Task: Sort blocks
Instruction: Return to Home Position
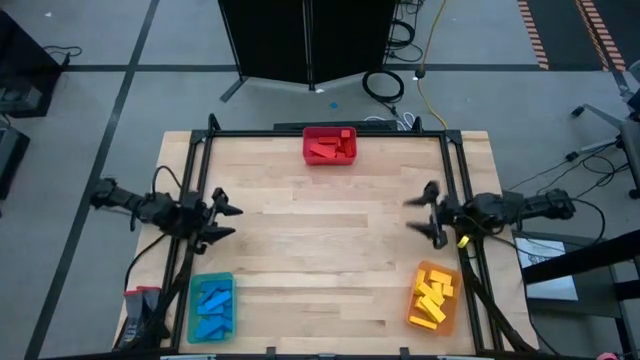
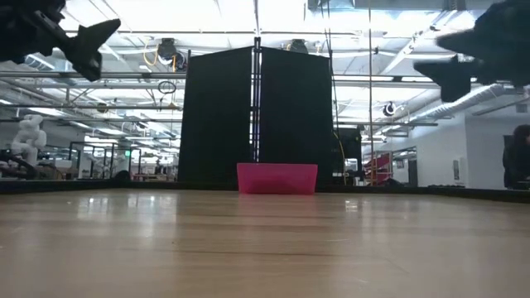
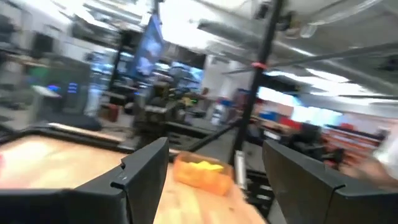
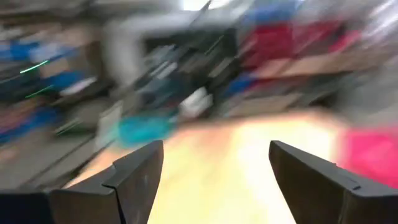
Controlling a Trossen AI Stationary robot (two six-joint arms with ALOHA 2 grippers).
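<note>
Left gripper [image 1: 233, 221] and right gripper [image 1: 412, 214] hang fingers apart, empty; a low swing homeward could clip the orange bin [image 1: 450, 320].

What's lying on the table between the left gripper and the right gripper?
Nothing. The high view shows only bare wooden table between the left gripper and the right gripper.

Ahead of the right gripper [image 4: 216, 144], the teal plastic bin [image 4: 143, 129] and the red plastic bin [image 4: 367, 155] are mere smears, contents unreadable. Beyond the left gripper [image 3: 216, 146], the orange plastic bin [image 3: 205, 179] and its yellow blocks [image 3: 200, 165] blur together.
</note>
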